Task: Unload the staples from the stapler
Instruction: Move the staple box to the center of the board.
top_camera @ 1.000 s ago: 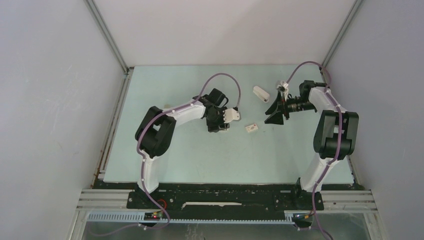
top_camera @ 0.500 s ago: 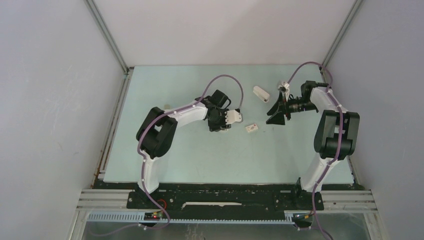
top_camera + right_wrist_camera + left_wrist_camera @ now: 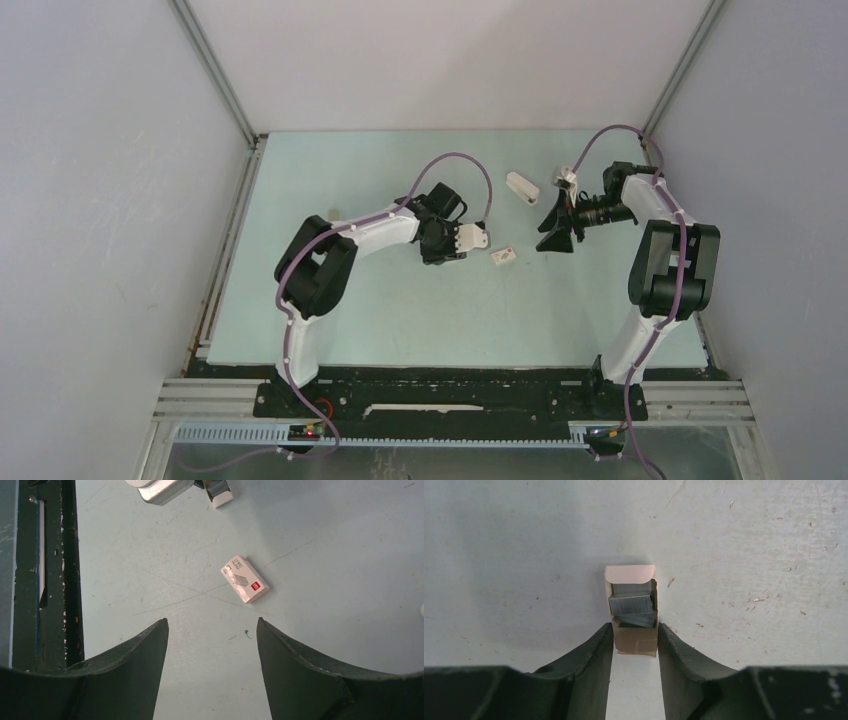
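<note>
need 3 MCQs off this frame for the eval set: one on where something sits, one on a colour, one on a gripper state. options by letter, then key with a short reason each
1. Where are the staples?
A) inside the open box between the left gripper's fingers
B) held in the right gripper
C) on top of the closed white box

2. What colour is the logo on the closed white box?
A) blue
B) red
C) yellow

3. What state is the right gripper in?
A) shut on the closed white box
B) shut on the staples
C) open, holding nothing

Key:
1 A: the left wrist view shows grey strips in the open box, a finger against each side.
2 B: the right wrist view shows a red mark at one corner.
3 C: its jaws stand wide apart over bare table, short of the closed box.
</note>
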